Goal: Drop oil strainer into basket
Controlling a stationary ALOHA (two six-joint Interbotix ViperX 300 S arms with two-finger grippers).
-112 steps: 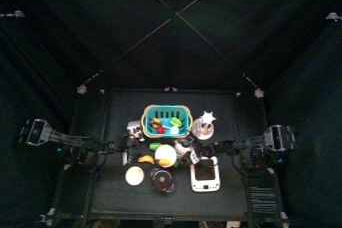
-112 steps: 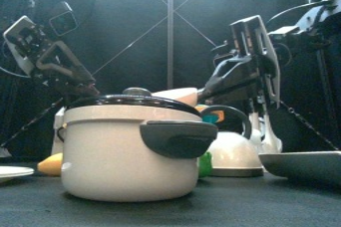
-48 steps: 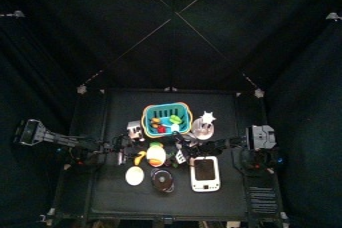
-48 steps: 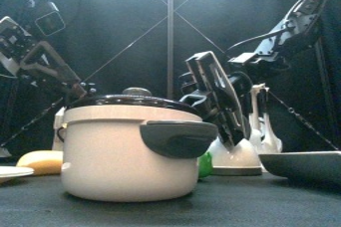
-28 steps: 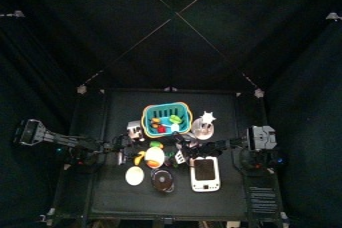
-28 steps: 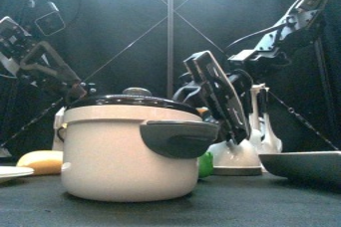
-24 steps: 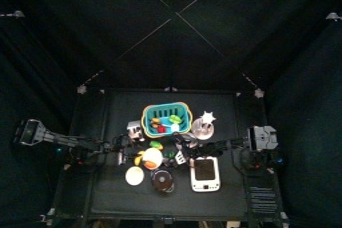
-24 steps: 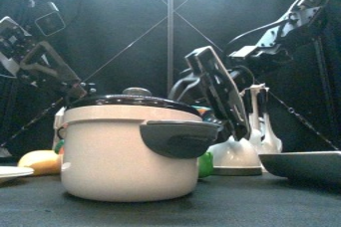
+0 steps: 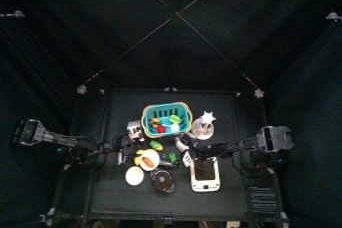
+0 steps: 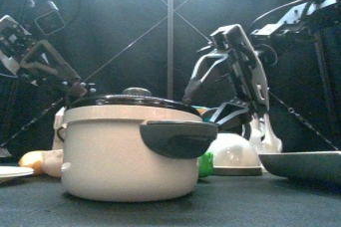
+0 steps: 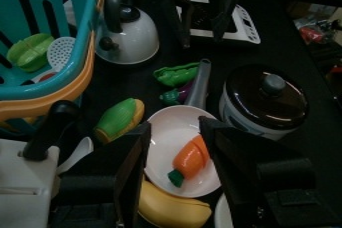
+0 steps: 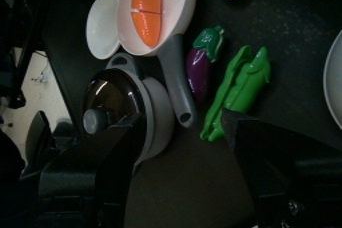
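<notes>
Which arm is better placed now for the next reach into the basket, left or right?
Probably left. Its wrist view shows the basket close beside the open left claw. The right claw, open and empty, hangs behind the pot, and its view shows no basket.

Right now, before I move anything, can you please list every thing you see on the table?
basket: 1, teal-green, far side of the table
kettle: 1, silver, beside the basket
pot: 1, cream with a black lid, near the front edge
plate: 1, white, next to the pot
carrot: 1, orange, in the white pan
eggplant: 1, purple, beside the pot
green pod: 1, green, beside the eggplant
scale: 1, white, right of the pot
left fingers: black, open, near the pan
right fingers: black, open
</notes>
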